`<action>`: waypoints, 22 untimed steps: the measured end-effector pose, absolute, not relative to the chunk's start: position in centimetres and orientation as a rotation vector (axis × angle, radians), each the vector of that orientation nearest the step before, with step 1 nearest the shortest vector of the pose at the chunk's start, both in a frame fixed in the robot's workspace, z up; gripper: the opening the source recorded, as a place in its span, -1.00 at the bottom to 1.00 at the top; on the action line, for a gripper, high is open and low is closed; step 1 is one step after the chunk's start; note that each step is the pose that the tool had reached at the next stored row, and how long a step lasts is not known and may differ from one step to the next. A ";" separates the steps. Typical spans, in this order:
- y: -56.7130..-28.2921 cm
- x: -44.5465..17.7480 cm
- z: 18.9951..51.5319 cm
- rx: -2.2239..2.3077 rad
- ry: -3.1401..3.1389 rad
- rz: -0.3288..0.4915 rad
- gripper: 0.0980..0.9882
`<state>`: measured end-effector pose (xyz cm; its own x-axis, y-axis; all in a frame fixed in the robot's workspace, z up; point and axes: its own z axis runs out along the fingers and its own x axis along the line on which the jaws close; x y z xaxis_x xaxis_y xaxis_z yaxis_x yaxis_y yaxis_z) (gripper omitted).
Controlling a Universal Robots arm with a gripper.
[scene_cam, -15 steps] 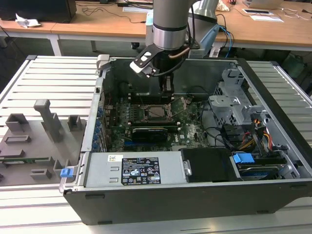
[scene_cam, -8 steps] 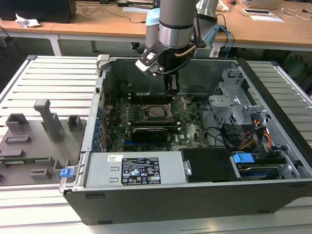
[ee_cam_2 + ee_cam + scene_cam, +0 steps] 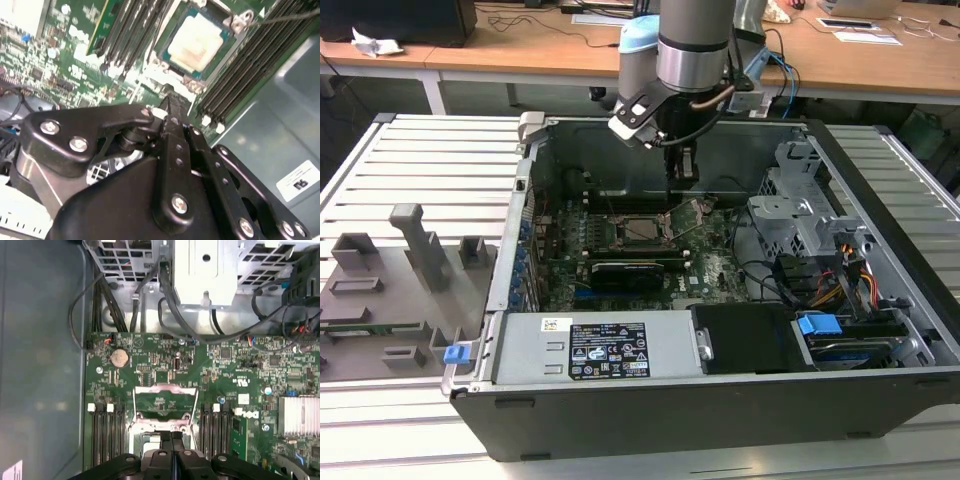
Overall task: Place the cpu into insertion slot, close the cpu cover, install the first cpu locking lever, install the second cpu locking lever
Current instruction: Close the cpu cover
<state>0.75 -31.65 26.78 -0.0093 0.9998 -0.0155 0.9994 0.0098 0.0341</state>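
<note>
The cpu [image 3: 195, 45], a pale square chip, lies seated in the insertion slot [image 3: 617, 230] on the green board; in the exterior view the cpu [image 3: 642, 229] is in the middle of the open case. The cpu cover [image 3: 162, 404], a thin metal frame, stands raised off the socket, and the board shows through its opening. My gripper [image 3: 172, 436] is shut with nothing between its fingers. It hangs just above the socket, at the cover's near edge. The black fingers [image 3: 175, 120] hide part of the socket. A thin wire lever [image 3: 287, 16] stands loose beside the socket.
Black memory slots [image 3: 107, 430] flank the socket on both sides. A grey drive cage [image 3: 800, 205] with cables fills the case at the exterior view's right. A black card [image 3: 630, 270] and the power supply [image 3: 600, 350] lie nearer the camera. A finned heatsink [image 3: 299, 415] sits on the board.
</note>
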 end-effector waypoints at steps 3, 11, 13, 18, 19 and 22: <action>-31.6 1.4 26.8 2.184 2.210 0.020 -0.98; -31.6 2.5 26.6 2.172 2.224 0.017 -0.98; -31.6 2.7 26.5 2.166 2.230 0.017 -0.98; -31.6 3.2 26.2 2.166 2.231 0.016 -0.98; -31.6 3.4 26.2 2.166 2.232 0.015 -0.98; -31.6 3.7 26.2 2.166 2.232 0.015 -0.98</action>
